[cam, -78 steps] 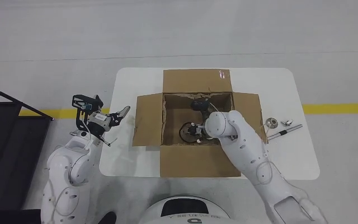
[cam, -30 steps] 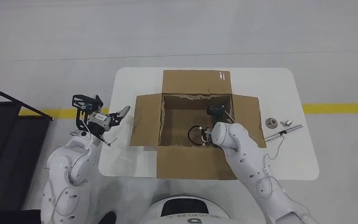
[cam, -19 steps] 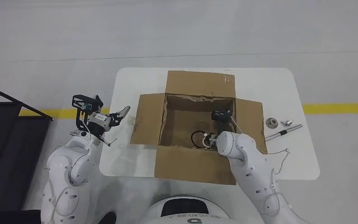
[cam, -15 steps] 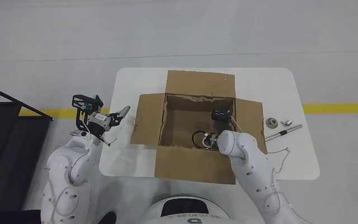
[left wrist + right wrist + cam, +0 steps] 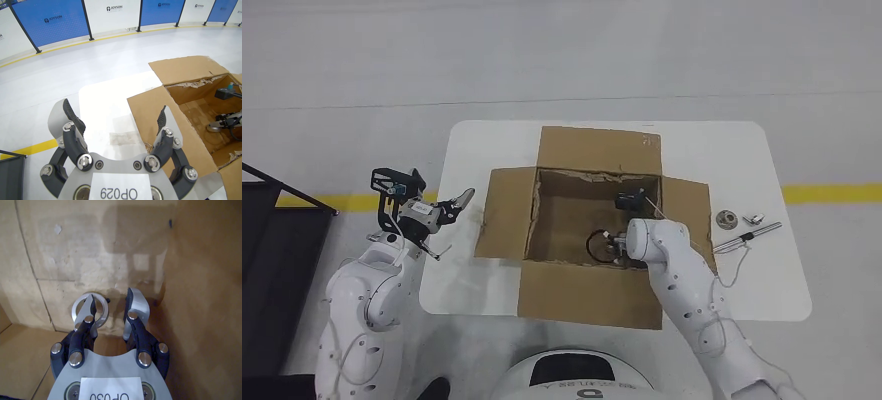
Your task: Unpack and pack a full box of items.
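A flat silver metal ring [image 5: 103,311] lies on the floor of an open cardboard box [image 5: 557,215], close to the box's near wall, toward its right corner. It looks stiff, smooth and probably slippery. Pinching its rim, with one finger through the hole, seems the surest hold. The right tool [image 5: 110,293] is spread and empty, one finger over the ring's hole. The left tool [image 5: 115,104], also spread and empty, hangs over the worktop's [image 5: 742,150] left edge.

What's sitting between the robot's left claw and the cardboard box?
Just bare white table with a patch of clear tape stuck on it, as the left wrist view shows. The left gripper hangs open beside the cardboard box.
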`<action>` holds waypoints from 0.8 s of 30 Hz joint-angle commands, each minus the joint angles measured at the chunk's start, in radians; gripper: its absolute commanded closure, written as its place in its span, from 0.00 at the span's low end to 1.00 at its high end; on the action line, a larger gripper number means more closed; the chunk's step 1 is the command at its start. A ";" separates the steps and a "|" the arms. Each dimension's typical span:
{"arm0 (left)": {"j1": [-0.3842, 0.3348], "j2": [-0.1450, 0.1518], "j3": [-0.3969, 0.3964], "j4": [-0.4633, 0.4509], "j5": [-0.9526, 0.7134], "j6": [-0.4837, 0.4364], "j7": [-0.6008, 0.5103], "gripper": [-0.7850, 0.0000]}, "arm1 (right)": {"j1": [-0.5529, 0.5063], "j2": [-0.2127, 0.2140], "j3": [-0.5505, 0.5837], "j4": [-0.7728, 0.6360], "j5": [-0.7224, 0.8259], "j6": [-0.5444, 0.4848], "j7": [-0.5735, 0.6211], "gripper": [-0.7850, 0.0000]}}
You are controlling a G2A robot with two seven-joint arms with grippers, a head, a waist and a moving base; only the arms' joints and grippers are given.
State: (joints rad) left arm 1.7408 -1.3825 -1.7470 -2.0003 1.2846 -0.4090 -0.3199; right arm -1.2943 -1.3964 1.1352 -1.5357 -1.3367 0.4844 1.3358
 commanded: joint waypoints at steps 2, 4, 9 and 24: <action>0.000 0.000 0.000 0.000 0.000 0.000 0.000 0.00 | 0.034 -0.023 -0.011 0.057 -0.015 -0.003 0.004 0.78; 0.000 0.000 0.000 0.000 0.000 0.000 0.000 0.00 | 0.042 -0.038 -0.013 0.070 -0.028 -0.001 0.001 1.00; 0.000 0.000 0.000 0.000 0.000 0.000 0.000 0.00 | 0.007 -0.068 -0.004 0.017 -0.076 0.018 -0.017 1.00; 0.000 0.000 0.000 0.000 0.000 0.000 0.000 0.00 | -0.250 -0.087 0.041 -0.406 -0.182 0.070 -0.075 1.00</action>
State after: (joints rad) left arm 1.7408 -1.3825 -1.7470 -2.0003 1.2846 -0.4090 -0.3199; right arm -1.5402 -1.4838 1.1748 -1.9328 -1.5189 0.5556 1.2624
